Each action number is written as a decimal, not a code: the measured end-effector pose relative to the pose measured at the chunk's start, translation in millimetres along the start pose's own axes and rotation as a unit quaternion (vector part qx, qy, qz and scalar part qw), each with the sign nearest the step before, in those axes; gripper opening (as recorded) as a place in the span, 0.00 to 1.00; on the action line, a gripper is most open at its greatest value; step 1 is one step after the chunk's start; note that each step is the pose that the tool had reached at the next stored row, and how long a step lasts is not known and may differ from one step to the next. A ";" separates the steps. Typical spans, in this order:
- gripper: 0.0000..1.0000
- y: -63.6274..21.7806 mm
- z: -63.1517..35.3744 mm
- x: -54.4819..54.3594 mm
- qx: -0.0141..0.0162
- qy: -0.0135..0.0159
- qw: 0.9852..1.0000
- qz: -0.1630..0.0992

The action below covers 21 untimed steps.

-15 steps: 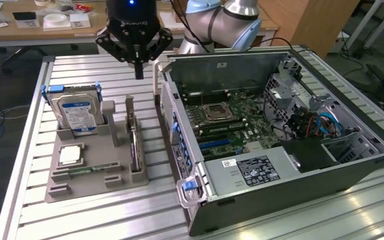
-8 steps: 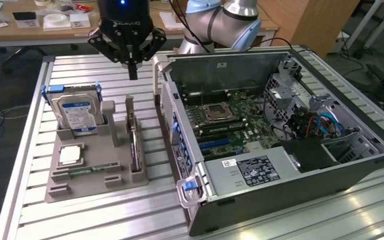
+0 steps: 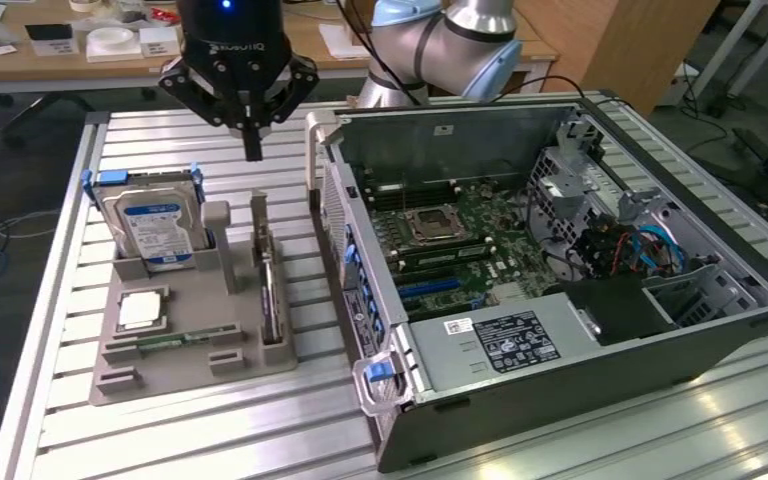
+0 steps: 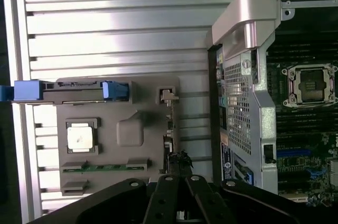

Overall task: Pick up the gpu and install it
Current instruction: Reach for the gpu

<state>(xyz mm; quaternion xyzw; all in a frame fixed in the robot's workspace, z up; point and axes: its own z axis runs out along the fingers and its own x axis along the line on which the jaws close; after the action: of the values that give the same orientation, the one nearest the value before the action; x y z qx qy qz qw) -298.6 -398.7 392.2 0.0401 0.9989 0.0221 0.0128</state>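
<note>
1. The gpu [image 3: 267, 290] stands on its edge in a slot of the grey holder [image 3: 157, 378], on the side of the holder nearest the open computer case [image 3: 704, 330]. The holder lies on the slatted counter [image 3: 224, 435].
2. The long axis of the card runs from the far end of the holder to its near end in the exterior view, almost parallel to the side wall of the case. Its metal bracket seems to be at the far end.
3. The gripper [image 3: 253, 150] hangs above the far end of the holder, clearly higher than the card and apart from it. Its fingers point straight down.
4. From the fingers, the card lies below and a little toward the near side of the exterior view. In the wrist view the thin edge of the gpu [image 4: 171, 150] lines up nearly with the middle of the gripper.
5. The fingers look pressed close together, with nothing between them.
6. I judge that the grasp is not yet begun. The card rests in its slot, untouched, and the motherboard [image 3: 478, 250] in the case has no card in it.
</note>
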 end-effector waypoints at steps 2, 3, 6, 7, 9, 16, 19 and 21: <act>0.11 -0.2 0.0 3.0 0.000 0.000 1.000 0.000; 0.11 -0.3 0.1 3.3 0.000 0.000 1.000 0.000; 0.11 -1.3 0.0 3.7 0.000 0.000 1.000 0.000; 0.11 -2.6 -0.1 3.7 0.000 0.000 1.000 0.000; 0.11 -6.6 -0.2 3.6 0.000 0.000 1.000 0.000; 0.11 -22.4 -0.8 3.5 0.000 0.000 1.000 0.000; 0.11 -30.3 -1.1 3.4 0.000 0.000 1.000 0.000; 0.11 -35.4 -1.3 3.4 0.000 0.000 1.000 0.000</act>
<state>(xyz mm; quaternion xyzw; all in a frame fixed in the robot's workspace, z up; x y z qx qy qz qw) -304.8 -433.8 391.8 0.0401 0.9989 0.0221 0.0128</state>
